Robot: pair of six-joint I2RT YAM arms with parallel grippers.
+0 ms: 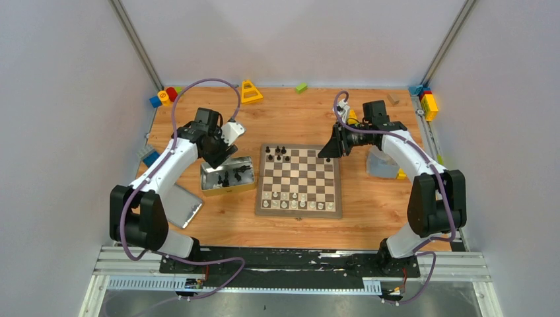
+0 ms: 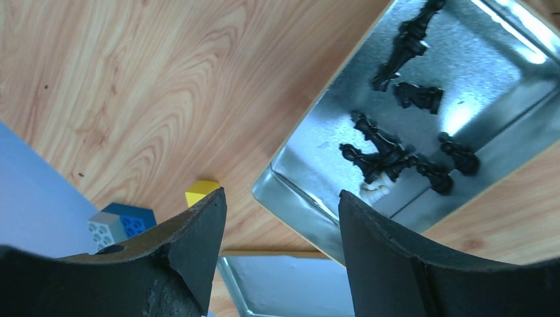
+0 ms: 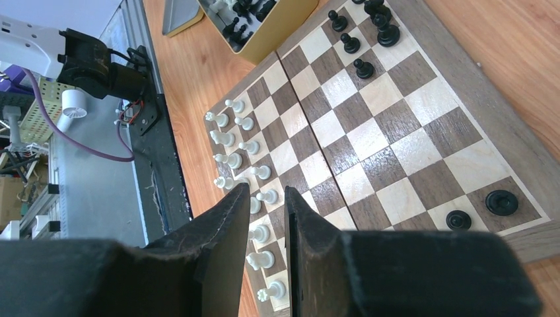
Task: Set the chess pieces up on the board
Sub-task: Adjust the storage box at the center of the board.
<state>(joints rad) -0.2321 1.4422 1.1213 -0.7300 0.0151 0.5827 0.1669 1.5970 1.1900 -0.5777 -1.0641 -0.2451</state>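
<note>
Black fingers on our left gripper stand wide with nothing between them, above a corner of the tin. Our right gripper is narrow and empty, by the far right corner of the board. White pieces fill the board's near edge. A few black pieces stand at its far left corner. Loose pieces lie in a heap in the tin. We think we could grab two at once, or one could slip, because they lie flat and tangled. The wooden worktop has toy blocks by its edges. Pale walls stand around it.
</note>
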